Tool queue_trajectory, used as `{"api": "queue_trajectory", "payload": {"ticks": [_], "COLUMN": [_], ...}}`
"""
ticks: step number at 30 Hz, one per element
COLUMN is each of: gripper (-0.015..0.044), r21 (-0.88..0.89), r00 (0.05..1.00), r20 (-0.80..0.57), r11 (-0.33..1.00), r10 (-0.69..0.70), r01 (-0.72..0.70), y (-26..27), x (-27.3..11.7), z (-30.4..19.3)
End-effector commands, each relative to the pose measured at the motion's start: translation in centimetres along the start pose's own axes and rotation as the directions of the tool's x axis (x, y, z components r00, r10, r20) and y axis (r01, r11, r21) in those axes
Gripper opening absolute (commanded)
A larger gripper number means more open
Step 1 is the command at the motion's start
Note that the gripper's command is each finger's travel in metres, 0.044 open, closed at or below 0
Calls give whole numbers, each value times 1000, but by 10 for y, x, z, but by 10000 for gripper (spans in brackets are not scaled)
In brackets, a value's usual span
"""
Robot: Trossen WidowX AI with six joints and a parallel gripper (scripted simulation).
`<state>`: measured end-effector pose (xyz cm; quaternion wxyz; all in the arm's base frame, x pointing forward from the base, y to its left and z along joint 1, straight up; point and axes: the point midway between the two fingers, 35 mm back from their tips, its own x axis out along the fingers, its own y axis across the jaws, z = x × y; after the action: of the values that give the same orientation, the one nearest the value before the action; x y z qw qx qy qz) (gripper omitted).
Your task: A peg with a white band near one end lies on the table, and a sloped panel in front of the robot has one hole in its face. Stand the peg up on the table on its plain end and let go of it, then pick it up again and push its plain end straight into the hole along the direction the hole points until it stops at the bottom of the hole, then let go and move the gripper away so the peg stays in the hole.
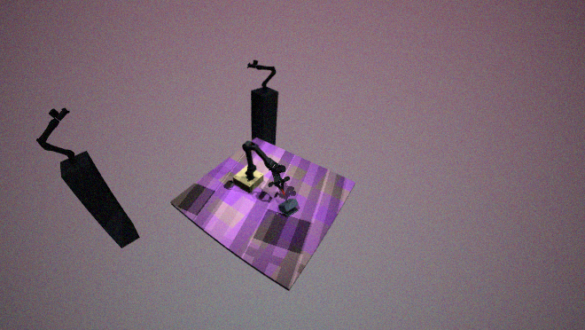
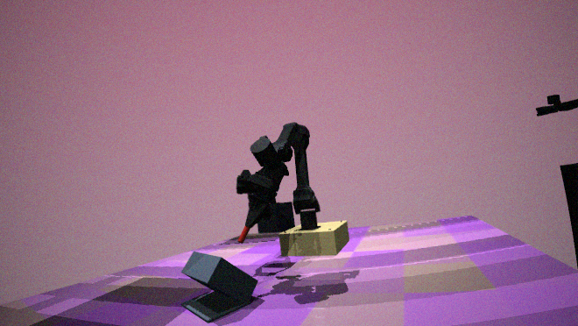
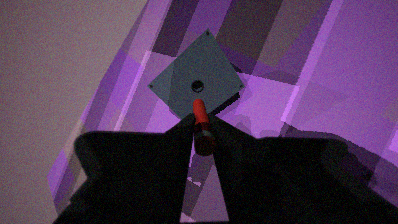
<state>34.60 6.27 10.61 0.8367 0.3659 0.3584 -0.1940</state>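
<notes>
The red peg is held in the air at a slant, its plain end pointing down and out from the fingertips. Its pale band shows dimly near the end closer to the wrist camera. My gripper is shut on the peg. The grey-blue sloped panel stands on the table. Its round hole shows in the wrist view just beyond the peg's plain end. The peg is apart from the panel in the exterior view.
The patterned purple table bears the panel and my arm's yellowish base block. Two black pillars with other arms stand beyond the table. The arm's shadow falls on the table near the panel.
</notes>
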Motion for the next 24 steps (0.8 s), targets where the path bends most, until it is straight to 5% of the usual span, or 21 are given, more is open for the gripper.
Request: {"api": "queue_trajectory", "payload": {"ticks": [1, 24], "gripper": [0, 0], "r21": [2, 19], "r00": [1000, 1000], "r20": [2, 22], "r11": [1000, 1000], "r10": [3, 10], "r01": [-3, -10], "y": [0, -1], "x": [5, 31], "z": [1, 7]}}
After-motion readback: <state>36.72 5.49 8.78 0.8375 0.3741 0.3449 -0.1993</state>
